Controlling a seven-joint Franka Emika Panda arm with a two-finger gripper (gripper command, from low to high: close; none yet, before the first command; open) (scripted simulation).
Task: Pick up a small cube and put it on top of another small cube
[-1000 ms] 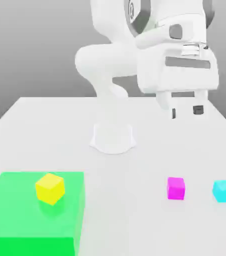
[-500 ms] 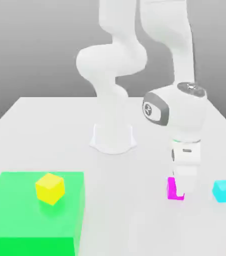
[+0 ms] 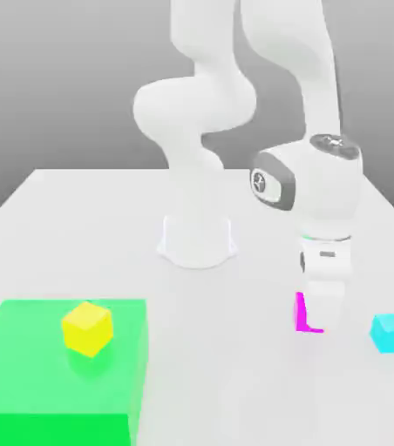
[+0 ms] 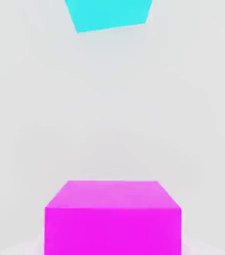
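While the tool (image 3: 316,320) stands closed around the magenta cube (image 3: 302,314) a little above the desk (image 3: 78,218), stacking onto the cyan cube (image 3: 390,332), just right, remains.

The small cube (image 3: 302,314) is a plain, bright magenta-pink block with flat, unmarked faces and sharp edges. In the exterior view it is held slightly above the white desk (image 3: 78,235) toward that view's right, with only a narrow strip of its side showing beside the pincer (image 3: 324,315), which has come down over it and is closed on it. In the hand view the small cube (image 4: 113,216) stands square and upright, its top face and one side face both showing.
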